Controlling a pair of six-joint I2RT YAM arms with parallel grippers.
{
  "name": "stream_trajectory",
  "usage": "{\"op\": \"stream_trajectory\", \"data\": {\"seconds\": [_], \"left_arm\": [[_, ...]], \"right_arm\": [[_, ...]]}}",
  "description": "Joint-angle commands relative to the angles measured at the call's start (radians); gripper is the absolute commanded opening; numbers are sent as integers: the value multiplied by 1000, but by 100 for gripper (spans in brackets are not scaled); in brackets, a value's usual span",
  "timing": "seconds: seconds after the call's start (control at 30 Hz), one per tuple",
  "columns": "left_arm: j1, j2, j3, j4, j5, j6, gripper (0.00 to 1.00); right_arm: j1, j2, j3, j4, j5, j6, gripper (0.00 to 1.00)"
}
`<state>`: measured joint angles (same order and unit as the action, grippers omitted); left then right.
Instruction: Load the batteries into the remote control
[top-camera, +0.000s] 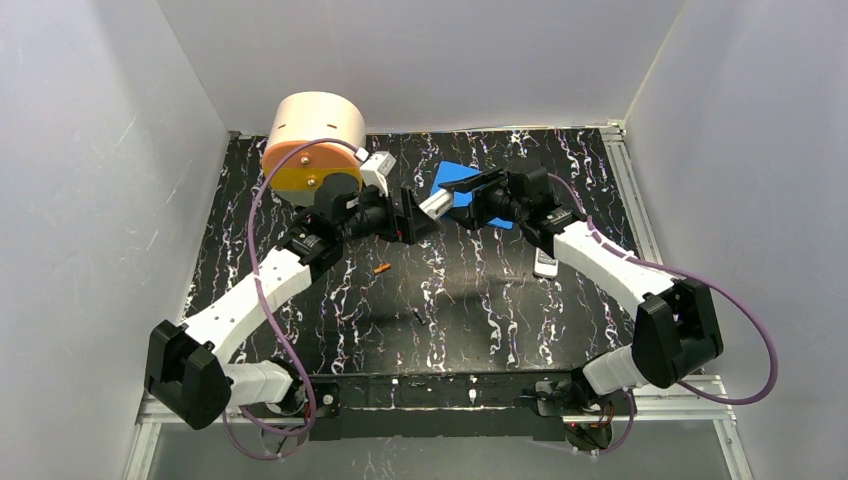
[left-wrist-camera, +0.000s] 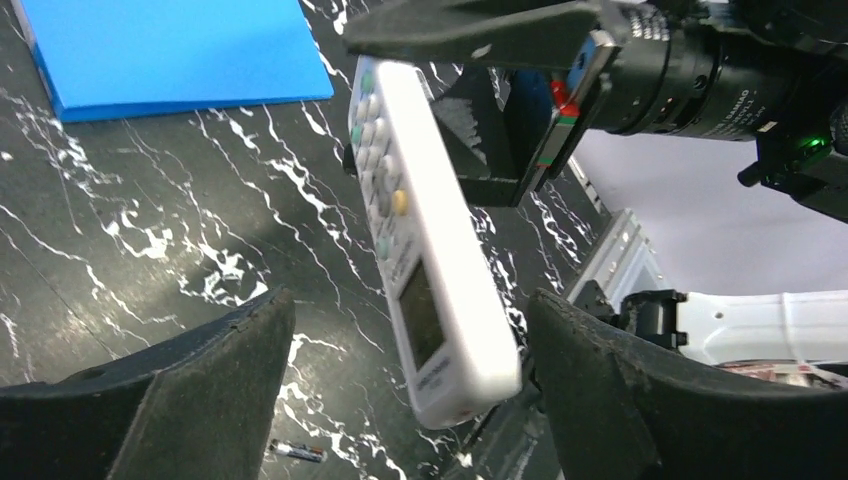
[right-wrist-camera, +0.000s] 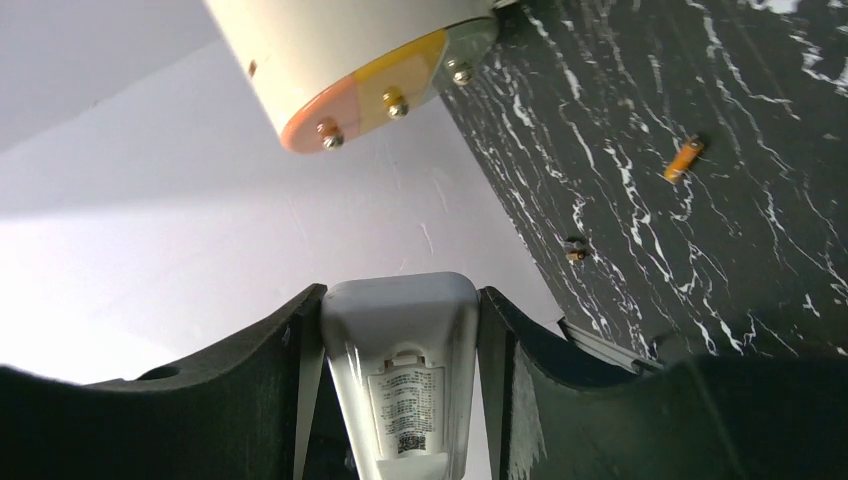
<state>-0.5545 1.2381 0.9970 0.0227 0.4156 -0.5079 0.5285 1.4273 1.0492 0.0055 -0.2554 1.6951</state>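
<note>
The white remote control (top-camera: 437, 204) hangs above the table between the two arms. My right gripper (right-wrist-camera: 400, 300) is shut on its end, label side up (right-wrist-camera: 402, 380). In the left wrist view the remote control (left-wrist-camera: 425, 260) shows its buttons and screen between the wide-apart fingers of my open left gripper (left-wrist-camera: 407, 310); it sits close to the right finger (left-wrist-camera: 600, 380) and far from the left one. An orange battery (top-camera: 381, 267) lies on the table, also seen as an orange battery (right-wrist-camera: 684, 158) in the right wrist view. A dark battery (left-wrist-camera: 296, 451) lies below the left gripper.
A large cream and orange cylinder (top-camera: 315, 140) stands at the back left. A blue pad (top-camera: 462, 180) lies at the back under the grippers. A small white piece (top-camera: 546, 263) lies beside the right arm. A small dark bit (right-wrist-camera: 574, 248) rests on the black marbled table (top-camera: 480, 300).
</note>
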Motion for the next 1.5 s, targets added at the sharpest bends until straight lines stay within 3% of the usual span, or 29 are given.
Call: {"op": "stream_trajectory", "data": {"seconds": [0.0, 0.07, 0.17, 0.33, 0.4, 0.47, 0.53, 0.83, 0.9, 1.0, 1.1, 1.2, 1.27, 1.37, 1.47], "left_arm": [[-34, -14, -17, 115, -130, 23, 77], [-43, -17, -22, 120, -196, 15, 67], [-44, -32, -44, 142, -258, 7, 59], [-47, -8, -77, 144, -192, 4, 34], [-47, -11, -94, 145, -180, -9, 36], [-47, -15, -102, 145, -165, -13, 53], [-47, -24, -109, 145, -167, -23, 55], [-48, -25, -105, 152, -165, -24, 4], [-48, -10, -97, 151, -146, -29, 0], [-46, 23, -63, 87, -127, -56, 0], [-43, 85, 43, -89, -129, -52, 0], [-27, 132, 88, -178, -71, -59, 0], [-6, 167, 100, -210, -1, -83, 0], [22, 246, 111, -246, 126, -124, 0], [30, 317, 119, -270, 239, -143, 0]], "right_arm": [[1, 13, 37, -96, 39, 102, 17], [2, 15, 28, -97, 31, 113, 17], [1, 14, 23, -131, 24, 121, 16], [1, 12, -8, -107, 5, 166, 15], [1, 13, -12, -111, 0, 178, 15], [1, 9, -23, -112, 0, 189, 15], [2, 7, -41, -100, -4, 205, 15], [2, 16, -66, -87, -33, 193, 15], [1, 21, -64, -65, -44, 166, 27], [-6, 46, -30, -69, -64, 11, 70], [-48, 66, 34, -212, -27, -347, 83], [-59, 48, 71, -402, 175, -714, 86], [-72, 15, 19, -390, 187, -863, 85], [-77, -56, -88, -216, 8, -1004, 75], [-72, -59, -152, -76, -202, -1016, 67]]}}
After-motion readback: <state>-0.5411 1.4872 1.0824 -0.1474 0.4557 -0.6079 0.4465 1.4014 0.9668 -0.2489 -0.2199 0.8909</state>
